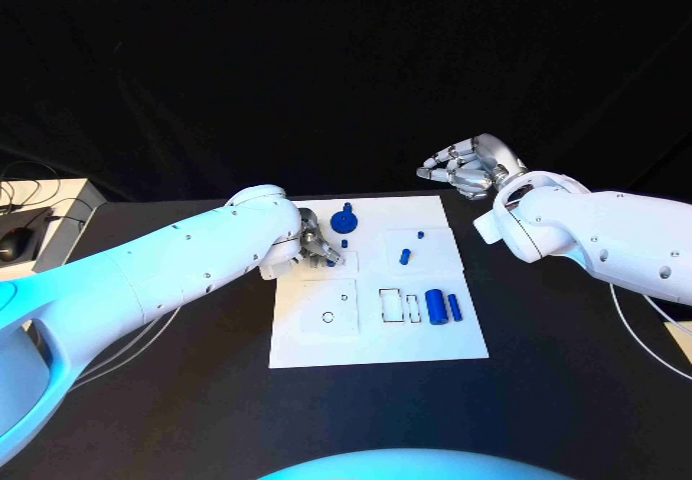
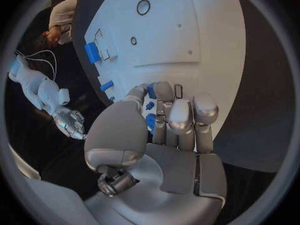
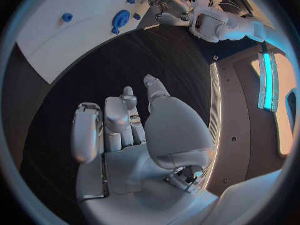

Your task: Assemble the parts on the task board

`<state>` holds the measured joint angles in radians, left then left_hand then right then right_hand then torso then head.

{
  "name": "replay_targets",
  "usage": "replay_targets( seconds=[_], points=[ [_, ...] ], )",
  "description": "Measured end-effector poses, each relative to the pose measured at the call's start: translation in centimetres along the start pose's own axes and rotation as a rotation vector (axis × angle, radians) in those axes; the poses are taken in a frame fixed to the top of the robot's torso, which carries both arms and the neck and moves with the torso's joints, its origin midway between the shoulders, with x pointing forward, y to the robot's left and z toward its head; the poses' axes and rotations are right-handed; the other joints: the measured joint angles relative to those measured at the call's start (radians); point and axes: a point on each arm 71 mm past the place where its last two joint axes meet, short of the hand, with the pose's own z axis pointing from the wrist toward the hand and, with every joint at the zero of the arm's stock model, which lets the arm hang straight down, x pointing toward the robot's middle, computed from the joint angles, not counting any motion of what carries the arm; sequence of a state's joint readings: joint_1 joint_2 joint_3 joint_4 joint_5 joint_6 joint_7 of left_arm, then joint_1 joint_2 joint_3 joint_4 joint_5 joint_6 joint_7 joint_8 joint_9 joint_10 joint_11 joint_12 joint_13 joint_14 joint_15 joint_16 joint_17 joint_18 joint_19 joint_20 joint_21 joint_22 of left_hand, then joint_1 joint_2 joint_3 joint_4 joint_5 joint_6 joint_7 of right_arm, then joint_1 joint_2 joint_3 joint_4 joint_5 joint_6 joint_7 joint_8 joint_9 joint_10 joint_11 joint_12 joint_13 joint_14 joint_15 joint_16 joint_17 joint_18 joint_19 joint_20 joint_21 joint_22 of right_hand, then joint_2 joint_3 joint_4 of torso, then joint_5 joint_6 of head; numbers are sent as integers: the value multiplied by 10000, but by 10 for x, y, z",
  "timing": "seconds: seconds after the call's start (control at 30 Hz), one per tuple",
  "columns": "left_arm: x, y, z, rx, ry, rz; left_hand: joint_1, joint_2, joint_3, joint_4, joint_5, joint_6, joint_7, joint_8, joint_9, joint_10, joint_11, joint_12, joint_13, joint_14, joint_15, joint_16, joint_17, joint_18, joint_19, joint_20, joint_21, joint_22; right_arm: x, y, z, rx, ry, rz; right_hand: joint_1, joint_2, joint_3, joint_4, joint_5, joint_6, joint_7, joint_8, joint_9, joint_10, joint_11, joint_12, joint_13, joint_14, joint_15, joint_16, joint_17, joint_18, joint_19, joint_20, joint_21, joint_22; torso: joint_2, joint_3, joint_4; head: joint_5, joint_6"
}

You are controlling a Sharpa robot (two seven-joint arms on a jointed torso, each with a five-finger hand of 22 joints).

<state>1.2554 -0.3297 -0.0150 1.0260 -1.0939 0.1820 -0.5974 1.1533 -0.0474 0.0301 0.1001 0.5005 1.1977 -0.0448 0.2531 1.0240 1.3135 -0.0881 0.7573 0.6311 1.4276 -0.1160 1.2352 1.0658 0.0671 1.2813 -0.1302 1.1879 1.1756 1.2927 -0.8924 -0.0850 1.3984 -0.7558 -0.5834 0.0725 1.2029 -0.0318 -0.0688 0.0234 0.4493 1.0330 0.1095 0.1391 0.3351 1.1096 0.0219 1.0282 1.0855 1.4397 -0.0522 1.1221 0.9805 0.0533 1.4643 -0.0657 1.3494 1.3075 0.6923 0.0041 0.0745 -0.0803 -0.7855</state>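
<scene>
The white task board [image 1: 378,335] lies in the middle of the black table. My left hand [image 1: 320,247] hangs low over its far left part, fingers pointing down, right beside a blue round part [image 1: 343,217]. In the left wrist view, blue pieces [image 2: 150,122] show in the gap between the thumb and the fingers [image 2: 180,116]; whether they are gripped is unclear. Two small blue parts [image 1: 407,255] lie near the middle, and two blue cylinders [image 1: 436,304] lie at the right. My right hand [image 1: 469,165] is raised beyond the board's far right corner, loosely curled and holding nothing [image 3: 119,120].
A white box [image 1: 58,215] with cables and a dark mouse [image 1: 15,243] stands at the table's left edge. A thin cable [image 1: 635,320] runs under my right arm. The board has printed outlines and a round hole [image 1: 329,318] near its front.
</scene>
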Motion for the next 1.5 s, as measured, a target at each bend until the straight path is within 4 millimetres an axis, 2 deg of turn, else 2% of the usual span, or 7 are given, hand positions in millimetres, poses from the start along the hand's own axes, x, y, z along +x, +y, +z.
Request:
replay_targets(
  seconds=[0.53, 0.7, 0.77, 0.8, 0.9, 1.33, 1.5],
  points=[
    [0, 5, -1, -10, 4, -48, 179, 181, -1504, 151, -57, 55, 13, 0, 57, 29, 30, 0, -2, 0, 0, 45, 54, 2, 34, -35, 0, 138, 0, -1, 0, 9, 11, 4, 0, 0, 0, 0, 0, 0, 0, 0, -1, 5, 5, -38, 0, 0, 0, -42, 0, 1, 0, 0, 0, -2, 1, 2, 2, -5, -26],
    [0, 8, -2, -49, 3, -64, 88, 358, -2217, 176, -212, 55, 13, 117, 164, 75, 7, 68, -10, 0, 0, 127, 137, 3, 71, 2, 0, 219, 0, -1, 0, 10, 10, 5, 0, 0, 0, 0, 0, 0, 0, 0, 7, 5, 5, -37, 0, 0, 0, -41, 0, 0, 0, 0, 0, -2, 0, 1, -3, 3, -32],
    [0, 8, -2, -59, 3, -67, 84, 390, -2306, 245, -656, 55, 13, 117, 190, 75, 7, 123, -22, 0, 0, 127, 146, 3, 71, 2, 0, 238, 0, -1, 0, 10, 10, 6, 0, 0, 0, 0, 0, 0, 0, 0, 7, 5, 5, -37, 0, 0, 0, -42, 0, 1, 0, 0, 0, 1, -1, 0, -5, 10, -32],
    [-1, 9, -2, -69, 3, -68, 60, 439, -2343, 282, -1144, 55, 14, 164, 207, 75, 7, 124, -30, 0, 0, 164, 152, 4, 71, 2, 0, 239, 0, -1, 0, 10, 10, 6, 0, 0, 0, 0, 0, 0, 0, 0, 6, 5, 5, -37, 0, 0, 0, -42, 0, 1, 0, 0, 0, 4, -1, 0, -5, 12, -32],
    [-1, 11, -3, -99, 2, -72, -57, 318, -2349, 415, -1749, 54, 14, 204, 255, 75, 7, 124, -49, 0, 0, 164, 171, 4, 71, 2, 0, 279, 0, -1, 0, 15, 10, 6, 0, 0, 0, 0, 0, 0, 0, 0, 7, -15, -15, -37, 0, 0, 0, -41, 0, 1, 0, 0, 0, 6, -1, 0, -5, 17, -32],
    [-1, 10, -9, 56, 18, -257, -350, -403, -1524, 1570, -3789, 26, 42, 232, 255, 75, 8, 240, -134, 0, 0, 164, 162, 5, 142, 2, 0, 336, 1, -2, -1, 25, 16, 5, -33, 33, 0, 0, 0, -1, -1, 0, 6, -23, -22, -36, 0, 0, 0, -41, -1, 1, 0, 0, 0, 4, -5, 0, -5, 33, -22],
    [-9, 6, -16, 353, -29, -703, -277, -553, -1430, 1664, -3891, -162, 229, 214, 187, -45, 117, 240, -134, 0, 0, 61, -70, 5, 141, 2, -188, 250, 0, -3, -1, 44, 1, -6, -42, 42, 0, 0, 0, -1, -1, 0, 6, -22, -22, -36, 0, 0, 0, -41, -1, 1, 0, 0, 0, 4, -5, 0, -4, 34, -8]
  ],
)
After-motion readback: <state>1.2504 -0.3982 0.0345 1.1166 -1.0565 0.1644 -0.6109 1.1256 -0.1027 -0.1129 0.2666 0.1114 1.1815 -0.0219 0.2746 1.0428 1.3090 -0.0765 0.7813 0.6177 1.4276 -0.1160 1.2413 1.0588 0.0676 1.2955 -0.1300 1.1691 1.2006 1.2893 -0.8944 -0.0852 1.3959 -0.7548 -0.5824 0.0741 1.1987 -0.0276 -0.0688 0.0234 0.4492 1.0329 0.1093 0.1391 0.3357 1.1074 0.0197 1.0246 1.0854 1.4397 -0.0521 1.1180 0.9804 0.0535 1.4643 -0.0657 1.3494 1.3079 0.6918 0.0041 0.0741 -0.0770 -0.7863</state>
